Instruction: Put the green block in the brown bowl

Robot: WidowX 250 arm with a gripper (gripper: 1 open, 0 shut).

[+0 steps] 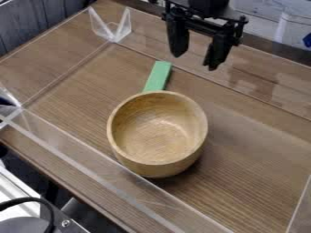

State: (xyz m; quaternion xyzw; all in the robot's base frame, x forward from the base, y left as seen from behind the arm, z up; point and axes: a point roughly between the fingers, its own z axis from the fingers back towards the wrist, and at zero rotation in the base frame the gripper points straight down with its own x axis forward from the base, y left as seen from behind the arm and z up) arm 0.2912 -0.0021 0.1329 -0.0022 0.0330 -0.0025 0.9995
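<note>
The green block (157,76) lies flat on the wooden table, a slim bright green bar pointing away from me, its near end almost touching the far rim of the brown bowl (158,133). The bowl is round, light tan wood with thick walls, standing upright with nothing inside. My gripper (198,50) hangs above the table at the top of the camera view, up and to the right of the block. Its two black fingers (179,40) stand apart with nothing between them, so it is open.
Clear acrylic walls (55,136) fence the wooden table (73,82) on the left, front and right. A small clear bracket (115,27) stands at the far left corner. Dark cables and gear (25,214) sit below the front left edge.
</note>
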